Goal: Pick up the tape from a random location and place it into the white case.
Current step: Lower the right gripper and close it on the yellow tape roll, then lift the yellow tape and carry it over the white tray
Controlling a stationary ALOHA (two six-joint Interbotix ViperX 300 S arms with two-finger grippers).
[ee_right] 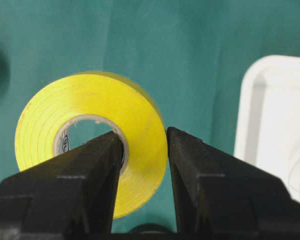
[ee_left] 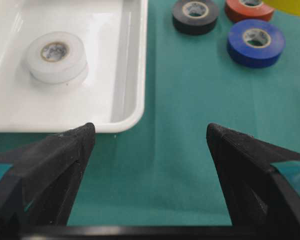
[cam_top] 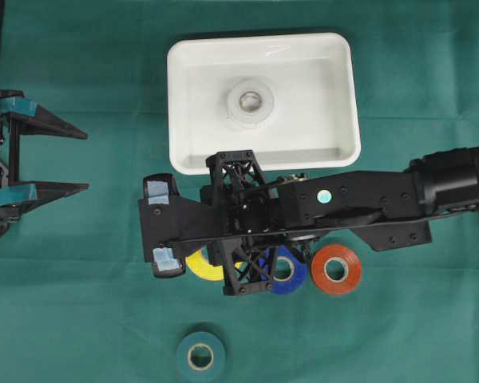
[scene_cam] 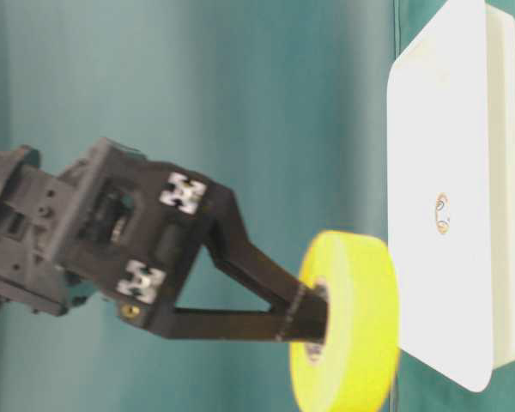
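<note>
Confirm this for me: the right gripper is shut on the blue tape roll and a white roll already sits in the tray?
Not quite. The right gripper is shut on the yellow tape roll, as the right wrist view shows. The white roll does sit in the tray.

Cloth (cam_top: 431,319): teal green. Case (cam_top: 342,96): white. White roll (cam_top: 250,101) inside. Other rolls: yellow (ee_right: 135,120), blue (ee_left: 255,42), orange-red (cam_top: 336,270), black (ee_left: 195,15), teal (cam_top: 200,356). Arms black.

Bright, even light everywhere. Soft, small shadows on the green cloth (cam_top: 80,319). Shiny glare inside the white case (ee_left: 125,75). Blurry up close on the black fingers (ee_right: 80,195). Fuzzy in the table-level view.
</note>
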